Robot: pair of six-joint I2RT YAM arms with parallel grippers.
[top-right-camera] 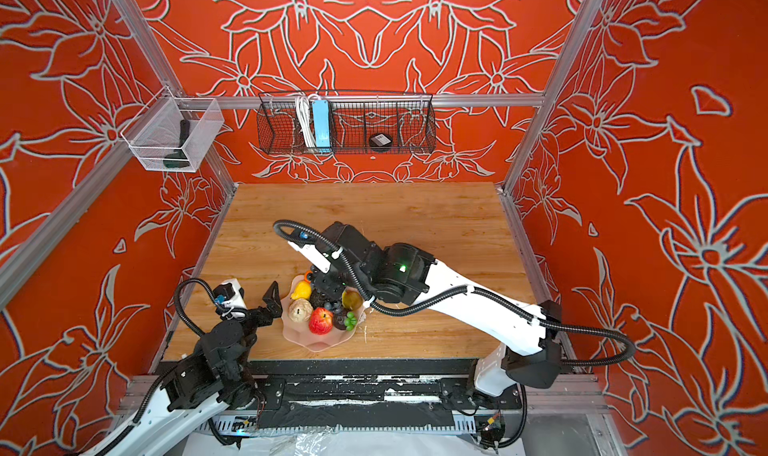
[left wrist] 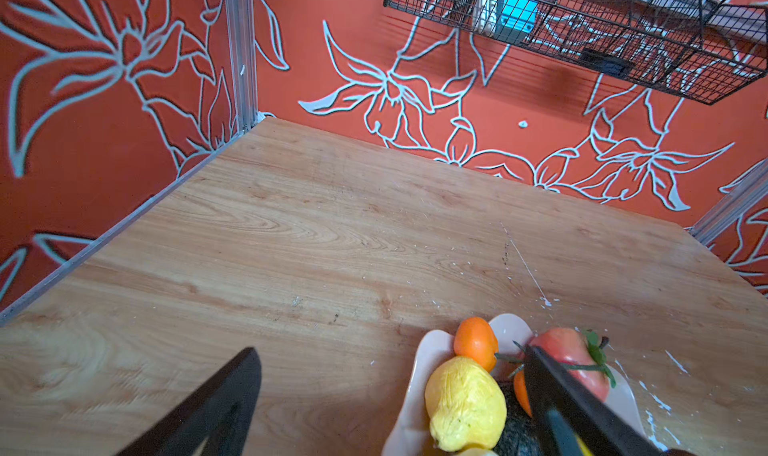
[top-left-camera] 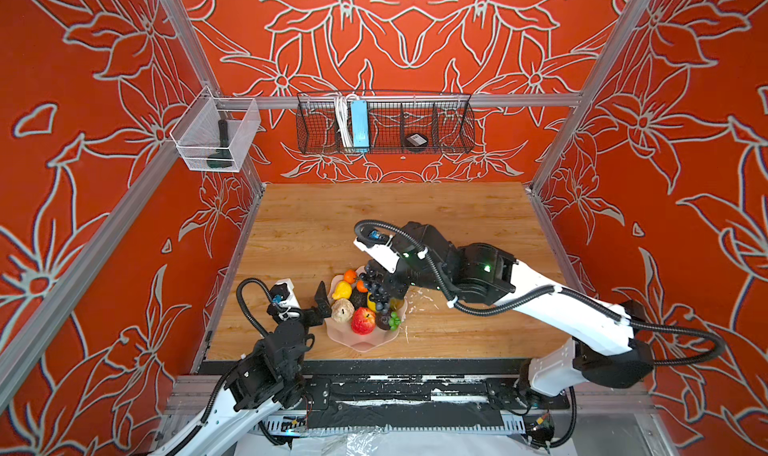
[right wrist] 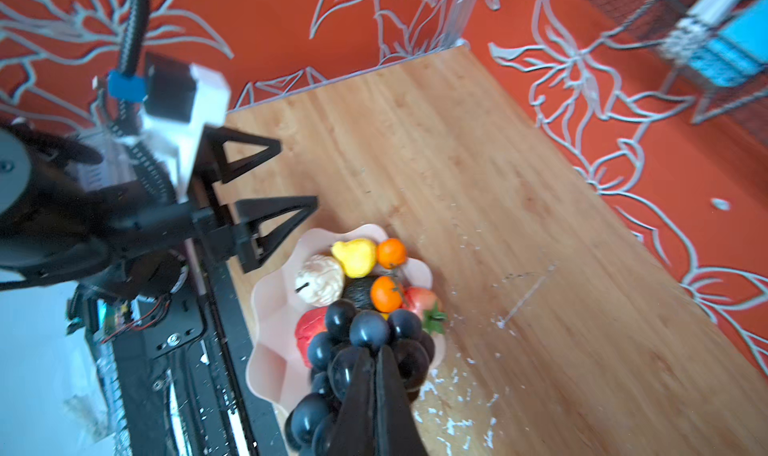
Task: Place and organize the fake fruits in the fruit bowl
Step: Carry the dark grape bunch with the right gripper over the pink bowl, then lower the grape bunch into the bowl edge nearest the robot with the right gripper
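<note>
Pale pink and wavy at the rim, the fruit bowl (top-left-camera: 361, 343) sits on the wooden bench (top-left-camera: 374, 217), directly beneath the right end effector (right wrist: 376, 352) and just beside the left end effector (right wrist: 297, 175).

The right end effector's jaws are pressed together, pinching the dark grape bunch (right wrist: 365, 329), whose grapes bulge out around both fingers. The bunch hangs over the fruit piled in the bowl; whether it touches that pile cannot be told.

Just beyond the right fingertips lie a small orange (right wrist: 385, 293) and the dark avocado (right wrist: 359, 291), touching each other. Farther out from the tips are the yellow lemon (right wrist: 355, 256) and a second orange (right wrist: 390, 253), near the bowl's far rim. Toward the left end effector sit the beige fruit (right wrist: 320, 279) and the red apple (right wrist: 309, 329); on the opposite side of the right end effector lies the strawberry (right wrist: 422, 302). In a top view the mangosteen (top-left-camera: 384, 321) shows beside the apple.

The left end effector has its jaws spread wide with nothing between them. One finger stands over bare bench and the other is close by the bowl's rim, next to the lemon.
</note>
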